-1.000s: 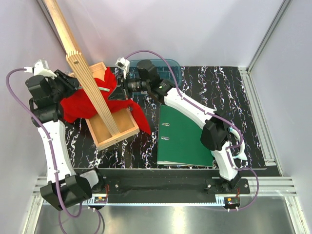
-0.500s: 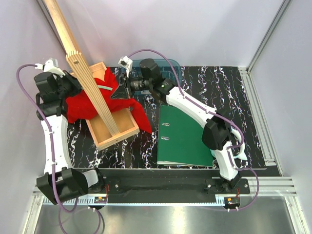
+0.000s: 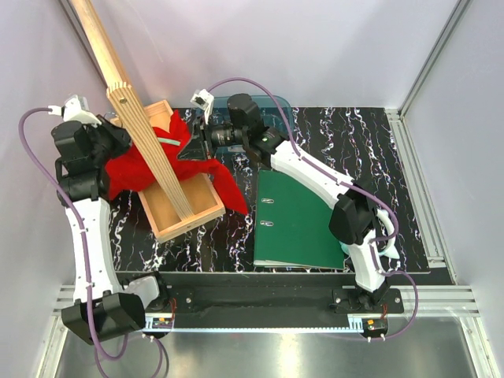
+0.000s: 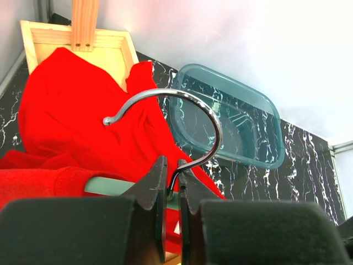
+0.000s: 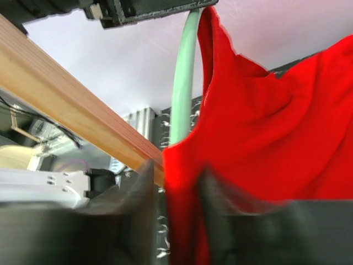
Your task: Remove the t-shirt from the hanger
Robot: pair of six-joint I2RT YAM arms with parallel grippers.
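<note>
Red cloth fills the space between my two arms: the one t-shirt (image 3: 130,172) is stretched about left to right over the wooden tray (image 3: 187,224) at the rear left of the table (image 3: 346,142), and one end hangs down past the tray's right edge toward the green binder (image 3: 295,224). It is bright red, soft and much wrinkled. I count one hanger (image 4: 107,185), pale mint, mostly covered by the shirt. Its metal hook (image 4: 190,110) stands up and curls over, with the open end to the left in the left wrist view. The left gripper (image 4: 172,182) has its fingers pressed together on the stem of this hook. In the right wrist view one mint arm goes upward along the cloth. The right gripper (image 5: 179,185) is blurred, but its two fingers are apart, with red cloth loose between them. I see also one slatted plywood stand (image 3: 146,134) rising from the tray and one clear blue basin (image 4: 231,127) behind.
</note>
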